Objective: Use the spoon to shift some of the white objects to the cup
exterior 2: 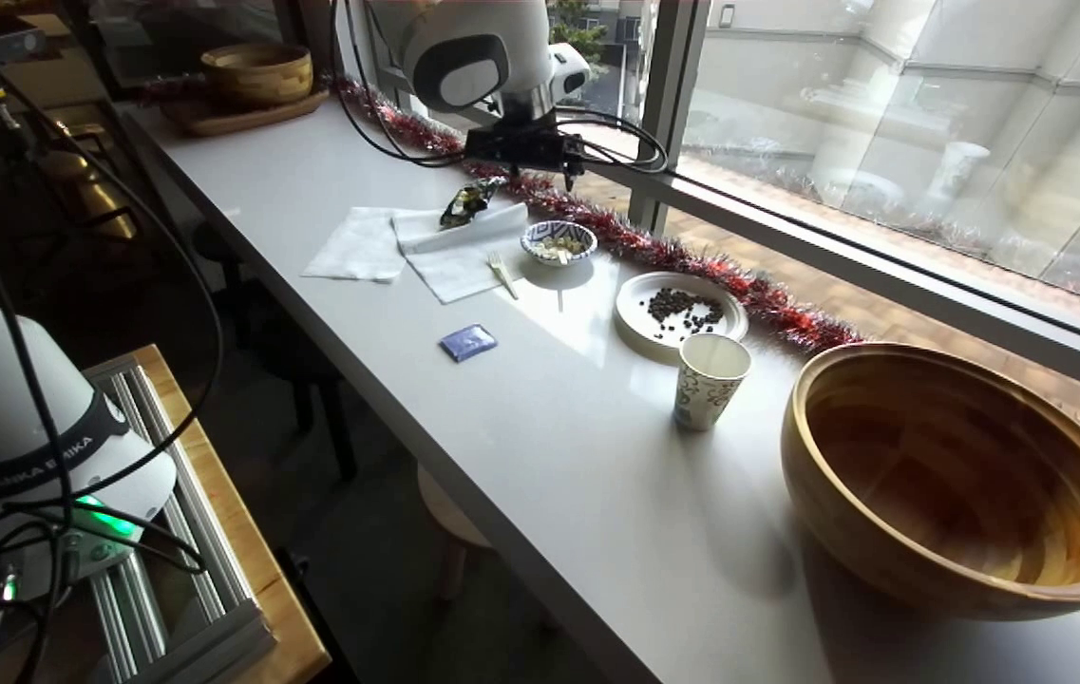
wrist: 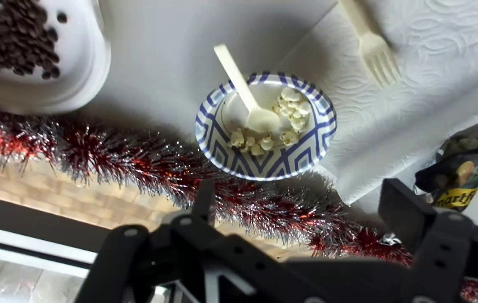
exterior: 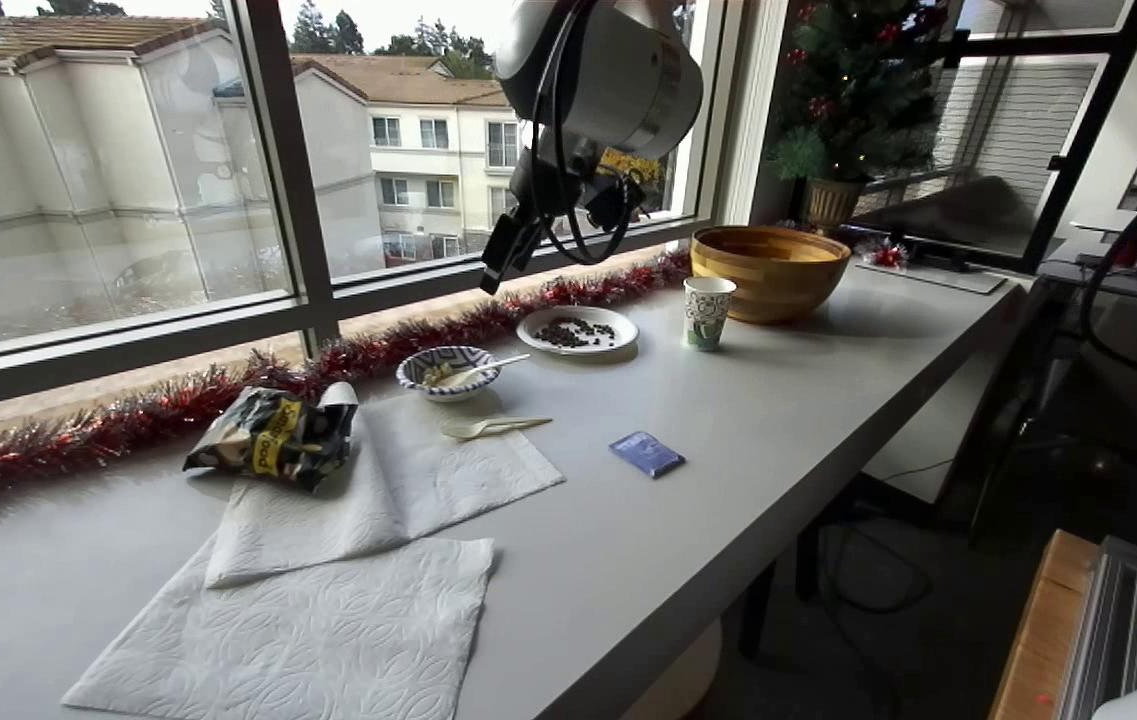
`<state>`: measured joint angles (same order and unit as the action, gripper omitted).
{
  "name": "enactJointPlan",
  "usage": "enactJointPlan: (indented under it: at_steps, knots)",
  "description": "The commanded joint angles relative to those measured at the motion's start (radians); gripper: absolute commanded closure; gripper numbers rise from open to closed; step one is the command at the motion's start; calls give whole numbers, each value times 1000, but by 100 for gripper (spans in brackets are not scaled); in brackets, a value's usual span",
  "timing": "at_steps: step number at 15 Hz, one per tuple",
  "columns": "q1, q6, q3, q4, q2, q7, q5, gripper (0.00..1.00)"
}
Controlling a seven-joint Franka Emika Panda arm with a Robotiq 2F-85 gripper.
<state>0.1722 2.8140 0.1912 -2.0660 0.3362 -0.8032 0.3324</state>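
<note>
Popcorn (wrist: 295,107) lies in a patterned bowl (wrist: 272,167) in my wrist view, the spoon (wrist: 247,93) among it, handle over the rim; my gripper (wrist: 299,203) has its fingers wide apart. In an exterior view I see that bowl near the window edge of the bench (exterior: 608,540), a plate (exterior: 530,332) of dark bits (exterior: 563,331) farther along that edge. In an exterior view the cup (exterior 2: 709,388) stands upright between plate and wooden bowl (exterior 2: 957,484), a blue packet (exterior 2: 468,342) nearer the room edge.

The spoon (wrist: 244,90) was cream, the popcorn (wrist: 295,106) yellowish white, the small bowl (wrist: 266,166) white with blue zigzags, the cup (exterior: 707,315) pale with dark curls above green, the tinsel (wrist: 121,155) red-and-silver, the hand (wrist: 299,198) black.
</note>
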Motion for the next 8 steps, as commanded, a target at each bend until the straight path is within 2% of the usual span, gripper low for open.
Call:
enactJointPlan:
  at_steps: [1, 2, 3, 4, 5, 6, 8]
  knots:
    - [-79, -189, -151, -178, -249, 254, -232, 0]
    - [-90, -286, -174, -182, -303, 312, -310, 0]
    - [-79, -363, -151, -200, -329, 270, -291, 0]
    - [-70, -451, -132, -164, -379, 185, -177, 0]
    - [-82, -336, -161, -133, -264, 222, -233, 0]
    - [-89, -398, -163, -133, -309, 211, -217, 0]
    - [-102, -447, -164, -134, -361, 210, -208, 0]
